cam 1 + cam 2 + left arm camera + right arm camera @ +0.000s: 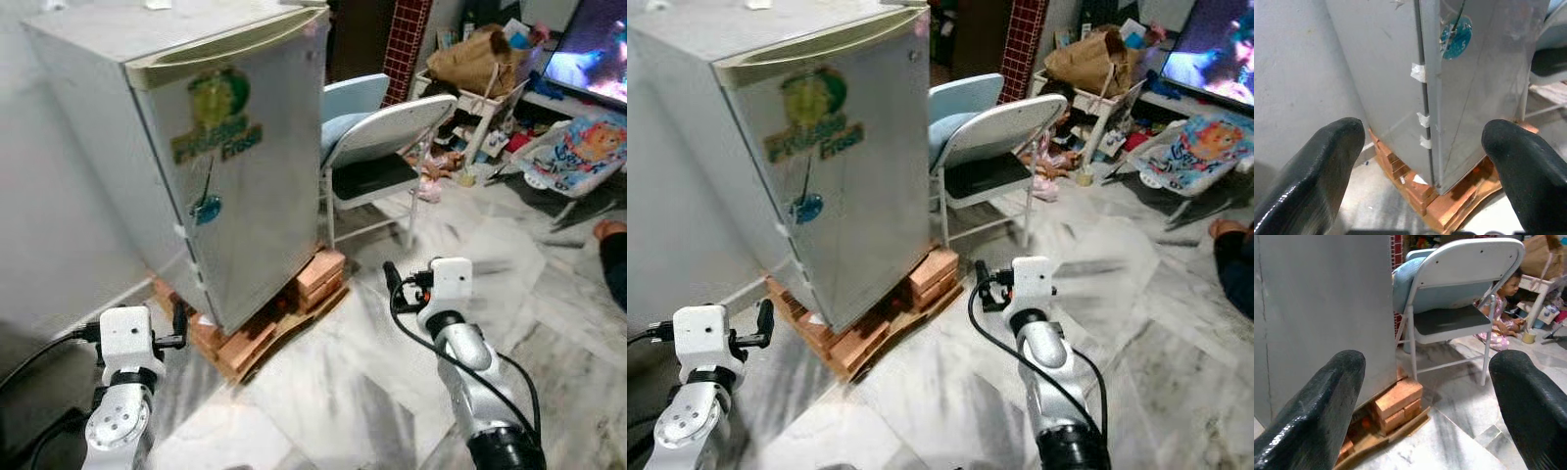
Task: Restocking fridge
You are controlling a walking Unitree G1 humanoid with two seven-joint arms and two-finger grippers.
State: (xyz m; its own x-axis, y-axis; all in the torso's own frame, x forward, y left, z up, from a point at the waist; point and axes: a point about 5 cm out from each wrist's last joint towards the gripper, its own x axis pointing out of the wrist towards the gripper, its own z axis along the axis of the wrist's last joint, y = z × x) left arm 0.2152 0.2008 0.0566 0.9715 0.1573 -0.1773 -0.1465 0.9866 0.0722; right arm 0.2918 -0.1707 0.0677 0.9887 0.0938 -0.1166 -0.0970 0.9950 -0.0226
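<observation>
Small grey fridge [211,147] with its door closed, standing on red bricks [318,277].

Both pincers are released and hold nothing: left gripper [1425,161] faces the door's hinge edge, right gripper [1425,401] near the bricks beside a grey folding chair [387,147].

The fridge [196,147] has its top rear cut off by the frame edge. Right of it, a person's leg [612,259] is cropped, and the television [593,49] is blurred.
</observation>
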